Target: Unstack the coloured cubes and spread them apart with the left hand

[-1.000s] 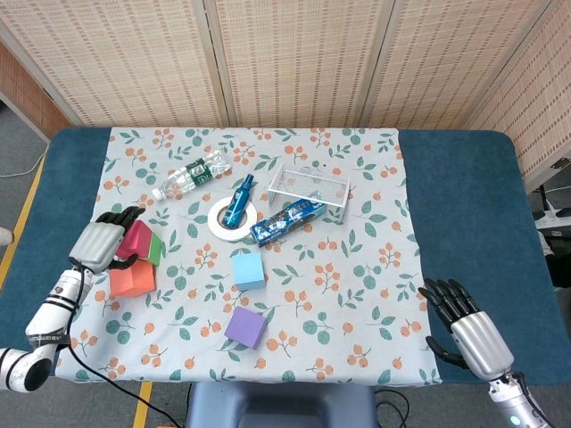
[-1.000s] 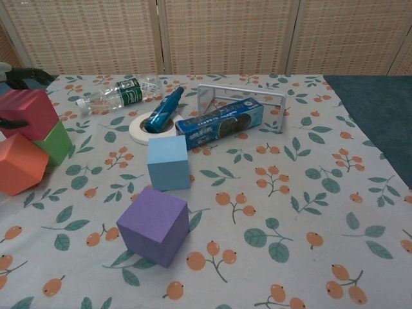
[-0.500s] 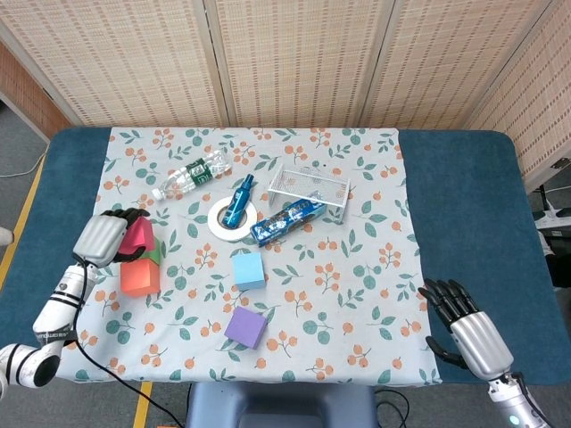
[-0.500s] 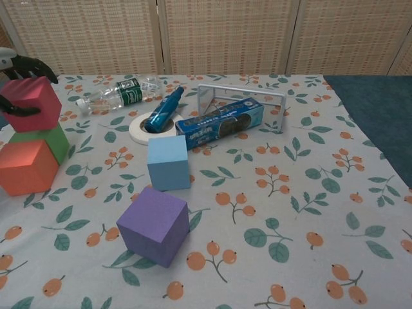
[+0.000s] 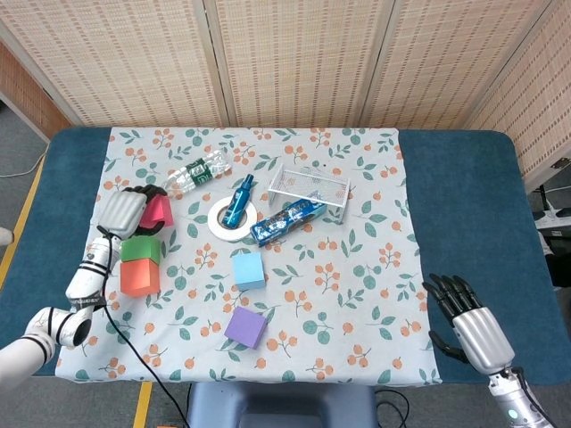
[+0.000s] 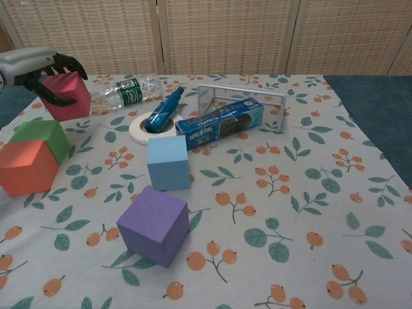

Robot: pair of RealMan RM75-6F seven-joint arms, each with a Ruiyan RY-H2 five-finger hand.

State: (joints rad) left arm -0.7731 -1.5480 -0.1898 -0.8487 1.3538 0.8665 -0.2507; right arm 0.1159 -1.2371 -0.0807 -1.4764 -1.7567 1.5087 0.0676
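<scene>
Bottle [image 5: 193, 175] behind tape roll [image 5: 230, 221], tray [image 5: 309, 185] right

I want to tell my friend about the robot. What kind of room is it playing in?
Probably a robot practice room, not a home. A table with a flowery cloth holds toy cubes, woven screens fence it off, and yellow tape marks the floor.

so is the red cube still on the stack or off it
Off. The left hand holds the red cube in the air, away from the green cube, whose top is bare beside the orange cube.
</scene>
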